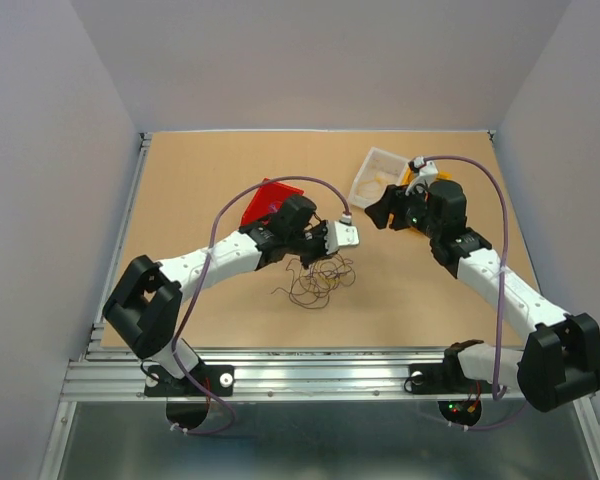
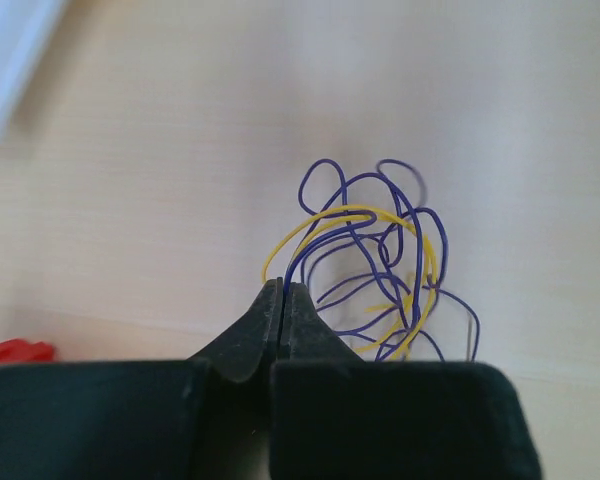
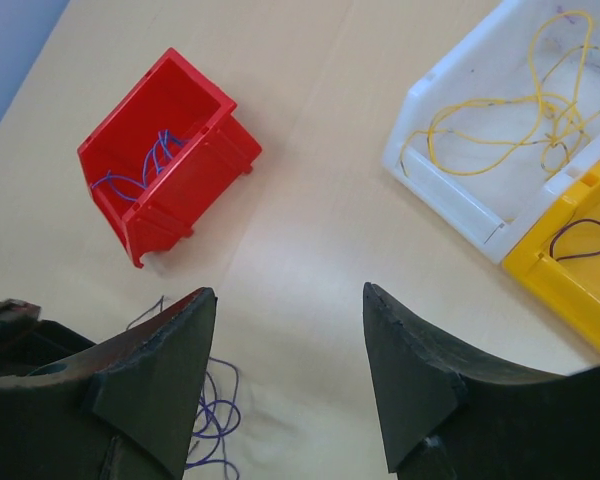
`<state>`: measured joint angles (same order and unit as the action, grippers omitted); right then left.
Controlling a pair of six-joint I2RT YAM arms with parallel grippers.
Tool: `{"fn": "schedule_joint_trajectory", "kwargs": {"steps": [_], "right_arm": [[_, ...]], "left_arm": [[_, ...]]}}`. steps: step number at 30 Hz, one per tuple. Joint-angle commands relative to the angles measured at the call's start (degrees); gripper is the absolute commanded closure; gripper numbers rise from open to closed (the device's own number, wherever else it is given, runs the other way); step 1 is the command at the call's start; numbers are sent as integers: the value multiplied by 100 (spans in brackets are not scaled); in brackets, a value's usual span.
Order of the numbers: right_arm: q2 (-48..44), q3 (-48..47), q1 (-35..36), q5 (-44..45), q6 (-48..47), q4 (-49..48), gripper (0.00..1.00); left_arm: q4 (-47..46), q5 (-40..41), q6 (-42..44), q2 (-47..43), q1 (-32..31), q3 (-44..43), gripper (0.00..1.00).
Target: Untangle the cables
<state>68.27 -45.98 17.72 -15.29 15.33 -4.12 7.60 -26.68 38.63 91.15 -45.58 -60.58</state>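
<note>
The cables [image 1: 316,280] lie as a loose clump of blue-purple, yellow and dark wires on the table just in front of my left gripper [image 1: 318,256]. In the left wrist view my left gripper [image 2: 283,290] is shut, with a blue-purple wire [image 2: 310,240] running out from between its tips into the clump [image 2: 390,260]; a yellow wire [image 2: 290,238] arcs beside it. My right gripper [image 1: 385,213] is open and empty [image 3: 288,290], off to the right of the clump. A few blue-purple loops [image 3: 208,418] show by its left finger.
A red bin [image 1: 265,198] behind the left arm holds blue-purple wires [image 3: 145,165]. A white bin [image 1: 375,172] holds yellow wires [image 3: 500,125]. A yellow bin [image 3: 580,280] beside it holds a dark wire. The right arm stands over these two bins.
</note>
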Motion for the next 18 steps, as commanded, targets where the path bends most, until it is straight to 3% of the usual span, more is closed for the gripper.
{"fn": "schedule_joint_trajectory", "kwargs": {"steps": [1,4,8,12,18], "right_arm": [[19,-200,39,-369,-118,68,34],[11,-123,39,-817,-118,175,34],[89,247,48,-1379,-267,-185,34],[493,62,135,-2012,-364,-431,46],[1091,-69,470,-2285,-584,-722,59]], "left_arm": [[-733,92,-1041,-581,67,81,100],[-1049,127,-1498,-722,155,195,100],[-1330,276,-1438,-757,234,344,100],[-1410,356,-1499,-757,366,345,100],[-1454,550,-1578,-643,585,231,100]]}}
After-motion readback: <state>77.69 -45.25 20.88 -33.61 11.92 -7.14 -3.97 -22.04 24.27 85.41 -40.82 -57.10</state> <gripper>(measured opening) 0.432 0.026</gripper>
